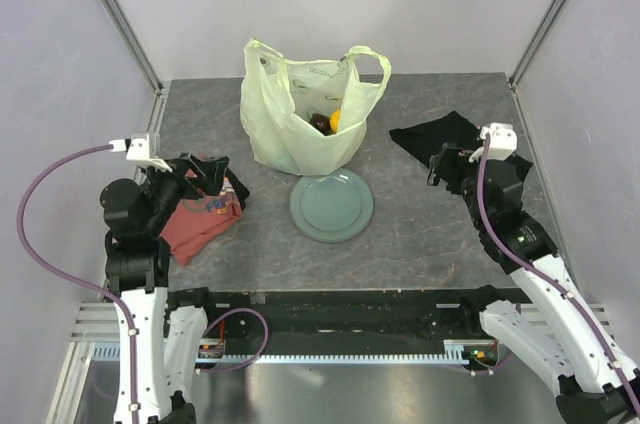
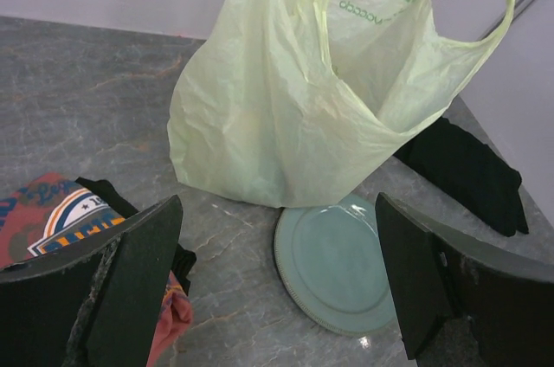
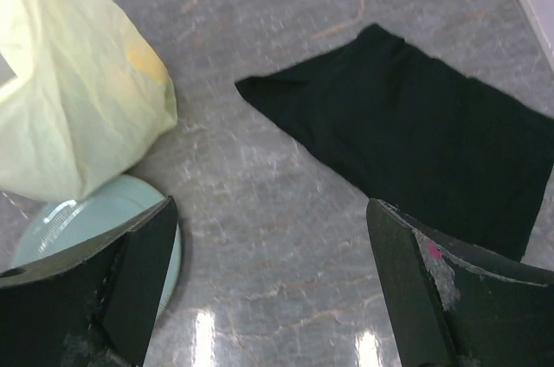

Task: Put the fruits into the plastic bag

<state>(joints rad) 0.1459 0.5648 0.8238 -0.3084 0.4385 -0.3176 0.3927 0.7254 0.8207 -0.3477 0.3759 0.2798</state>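
Note:
The pale green plastic bag (image 1: 305,109) stands upright at the table's back middle, its mouth open. Inside it I see a yellow-orange round fruit (image 1: 336,120) and a dark plum (image 1: 320,123); the other fruits are hidden. The bag also shows in the left wrist view (image 2: 294,99) and the right wrist view (image 3: 74,99), where a yellow fruit (image 3: 145,60) glows through the plastic. My left gripper (image 1: 210,176) is open and empty above the red T-shirt. My right gripper (image 1: 445,166) is open and empty over the black cloth.
A round grey-green plate (image 1: 331,205) lies empty in front of the bag. A red printed T-shirt (image 1: 200,219) lies at the left. A black cloth (image 1: 440,139) lies at the right. Grey walls close in the table.

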